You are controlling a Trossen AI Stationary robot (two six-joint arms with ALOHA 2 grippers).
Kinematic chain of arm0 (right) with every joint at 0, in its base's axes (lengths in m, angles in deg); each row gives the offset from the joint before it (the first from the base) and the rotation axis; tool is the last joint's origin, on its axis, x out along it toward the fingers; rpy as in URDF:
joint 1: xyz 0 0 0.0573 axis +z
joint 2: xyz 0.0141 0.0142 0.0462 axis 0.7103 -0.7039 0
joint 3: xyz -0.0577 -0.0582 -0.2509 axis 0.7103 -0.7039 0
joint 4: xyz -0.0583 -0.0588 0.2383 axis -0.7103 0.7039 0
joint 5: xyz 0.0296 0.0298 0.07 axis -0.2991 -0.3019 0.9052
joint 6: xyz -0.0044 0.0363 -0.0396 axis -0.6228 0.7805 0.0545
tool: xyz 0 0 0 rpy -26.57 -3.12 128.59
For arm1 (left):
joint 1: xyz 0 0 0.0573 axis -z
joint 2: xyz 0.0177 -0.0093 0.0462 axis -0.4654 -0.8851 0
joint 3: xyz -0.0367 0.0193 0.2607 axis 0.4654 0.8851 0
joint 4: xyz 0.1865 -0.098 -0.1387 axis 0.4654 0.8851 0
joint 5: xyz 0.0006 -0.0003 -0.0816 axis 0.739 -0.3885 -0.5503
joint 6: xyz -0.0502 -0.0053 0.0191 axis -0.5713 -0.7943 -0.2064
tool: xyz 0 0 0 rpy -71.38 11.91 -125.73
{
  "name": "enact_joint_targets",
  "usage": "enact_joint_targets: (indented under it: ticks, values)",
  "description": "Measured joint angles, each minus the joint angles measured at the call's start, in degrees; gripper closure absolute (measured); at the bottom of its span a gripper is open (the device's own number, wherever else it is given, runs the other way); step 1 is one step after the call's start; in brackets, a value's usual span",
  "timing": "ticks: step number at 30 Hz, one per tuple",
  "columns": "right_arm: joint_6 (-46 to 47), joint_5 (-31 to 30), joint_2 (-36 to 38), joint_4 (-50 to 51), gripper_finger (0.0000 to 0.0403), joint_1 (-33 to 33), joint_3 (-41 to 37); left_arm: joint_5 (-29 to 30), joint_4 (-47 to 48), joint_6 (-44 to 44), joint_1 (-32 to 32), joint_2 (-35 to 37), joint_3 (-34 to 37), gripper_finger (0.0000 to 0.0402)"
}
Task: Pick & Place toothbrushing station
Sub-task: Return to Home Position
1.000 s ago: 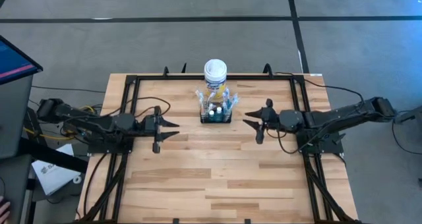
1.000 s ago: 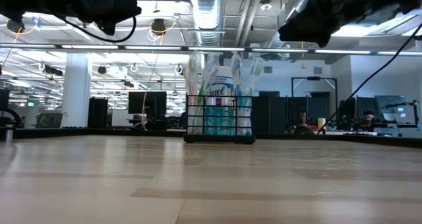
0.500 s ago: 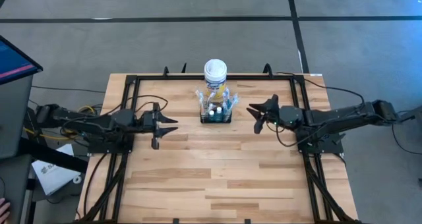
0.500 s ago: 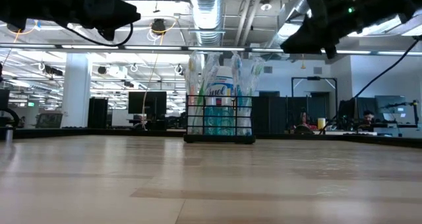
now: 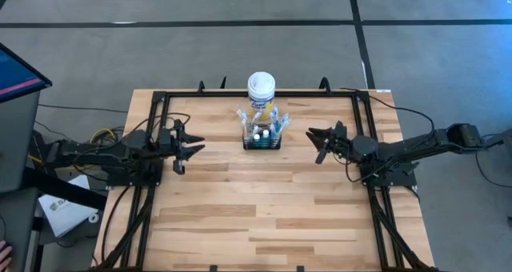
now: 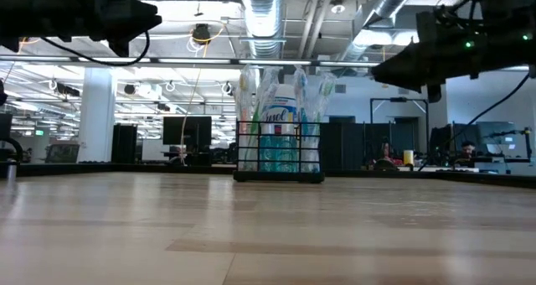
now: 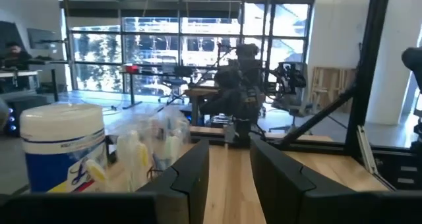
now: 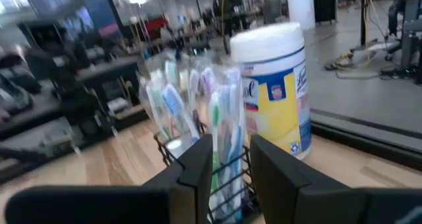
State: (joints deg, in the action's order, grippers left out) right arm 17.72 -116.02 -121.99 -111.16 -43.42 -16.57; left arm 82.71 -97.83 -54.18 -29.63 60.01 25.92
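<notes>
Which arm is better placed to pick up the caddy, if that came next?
Right, probably. The right tool, open, is closer to the caddy and faces it head-on; the left tool is farther off, with the caddy to one side of its view.

yellow canister [image 6: 281,111] beside wire caddy [image 6: 279,151], toothbrushes [image 7: 160,136] blurred in left wrist view

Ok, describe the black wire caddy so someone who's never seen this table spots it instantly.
On the wooden table, a white-lidded yellow canister stands mid back edge. Just in front of it is the caddy: low, black wire mesh, full of upright toothbrushes.
</notes>
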Motion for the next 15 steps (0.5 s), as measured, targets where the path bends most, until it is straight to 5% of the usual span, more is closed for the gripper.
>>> enact_joint_targets:
  ticks: [5,15]
  values:
    - [0.49,0.0,-0.13,-13.25,0.031,-0.01,-6.48,-0.03,-0.03,-0.27,-2.56,2.39,2.15,0.0296]
    - [-1.44,-1.65,-0.5,-12.38,0.031,-0.15,-6.48,-6.24,-0.28,-3.23,-8.25,4.85,4.64,0.0296]
